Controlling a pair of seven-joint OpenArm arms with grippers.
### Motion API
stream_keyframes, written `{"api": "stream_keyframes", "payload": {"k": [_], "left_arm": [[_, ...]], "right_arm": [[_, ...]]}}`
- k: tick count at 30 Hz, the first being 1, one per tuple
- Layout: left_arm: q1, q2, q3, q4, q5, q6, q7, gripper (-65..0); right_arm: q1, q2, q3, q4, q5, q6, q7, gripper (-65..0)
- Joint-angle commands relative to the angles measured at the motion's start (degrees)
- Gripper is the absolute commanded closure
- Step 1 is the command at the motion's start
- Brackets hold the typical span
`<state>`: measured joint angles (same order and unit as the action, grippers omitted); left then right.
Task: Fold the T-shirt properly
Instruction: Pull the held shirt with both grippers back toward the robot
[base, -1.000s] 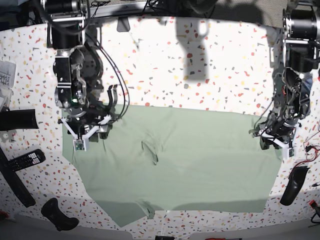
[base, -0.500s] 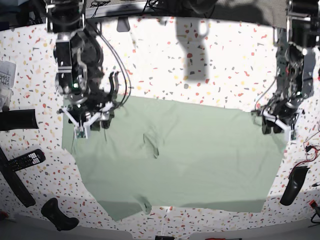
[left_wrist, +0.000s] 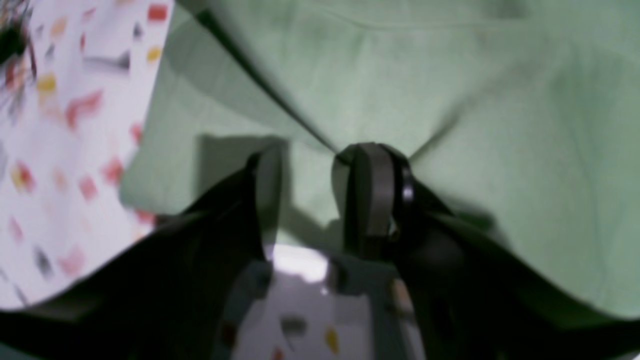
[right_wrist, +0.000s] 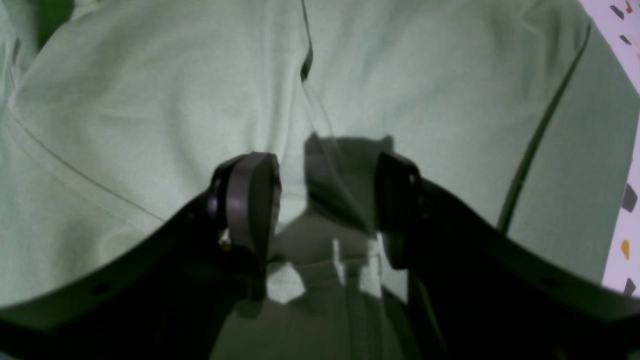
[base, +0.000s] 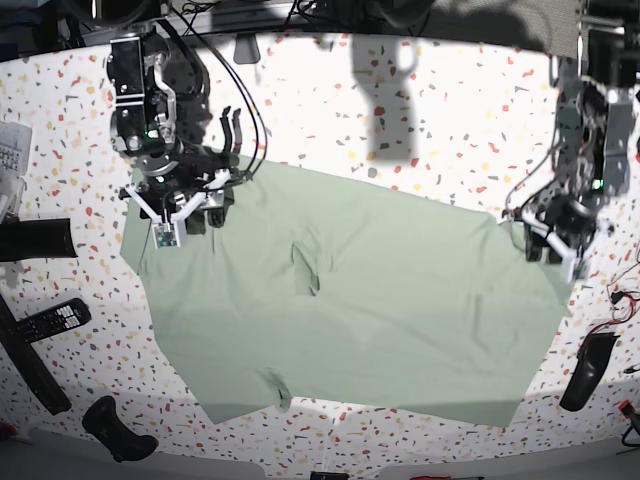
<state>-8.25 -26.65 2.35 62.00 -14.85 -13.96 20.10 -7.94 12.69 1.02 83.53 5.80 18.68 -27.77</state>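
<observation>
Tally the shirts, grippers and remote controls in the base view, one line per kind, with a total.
T-shirt: 1
Grippers, left gripper and right gripper: 2
Remote control: 1
Total: 4

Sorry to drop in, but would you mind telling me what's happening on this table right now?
Two robot arms are working a T-shirt spread on the speckled table. The right end effector and the left end effector each drag a far corner of the fabric with fingers apart. The near part lies flat, with small wrinkles; no fold is finished yet.
</observation>
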Motion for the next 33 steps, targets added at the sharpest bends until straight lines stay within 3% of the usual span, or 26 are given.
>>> {"api": "stream_keyframes", "payload": {"k": [1,2,5,7,10,14,19,28,33], "left_arm": [[-1.73,-0.85,-0.09,0.57,1.09,-0.02,1.73,-21.7],[-2.6,-0.85,-0.04,0.57,1.81,-0.37,4.04,-21.5],[-3.85,-0.85,-0.04,0.57,1.77,-7.19,10.34,-21.5],[-3.63,-0.85,-0.04,0.57,1.75,-9.05,13.88,-21.5],[-2.19,-1.25,-0.04,0.63,1.77,-9.05,16.57,-21.5],[0.66,-2.08,-0.02,1.4,1.81,-9.05,16.98,-14.3],[5.14,-3.63,-0.04,5.53,2.01,-8.68,17.33,-13.9],[15.02,-4.85,-0.04,15.06,4.76,-4.17,19.98,-13.9],[21.66,-4.83,-0.04,20.44,9.46,-0.98,21.92,-14.0]], "right_arm": [[0.15,0.33,0.15,0.48,-1.09,0.44,-1.64,-32.3],[0.15,0.35,0.15,0.48,-1.09,0.44,-1.64,-32.3],[0.15,0.35,0.15,0.48,-1.09,0.44,-1.73,-32.3],[0.15,0.37,0.15,0.48,-1.11,0.44,-2.27,-32.3],[0.13,0.35,0.15,0.48,-1.11,0.44,-2.54,-32.3],[0.13,0.48,0.13,0.66,-1.09,0.46,-2.75,-32.3],[-0.24,1.51,0.13,2.03,-1.07,0.48,-3.74,-32.3],[-8.44,5.64,0.15,9.01,-1.11,0.46,-3.74,-32.3],[-12.48,7.32,0.15,10.84,-1.09,0.46,-3.72,-32.3]]}}
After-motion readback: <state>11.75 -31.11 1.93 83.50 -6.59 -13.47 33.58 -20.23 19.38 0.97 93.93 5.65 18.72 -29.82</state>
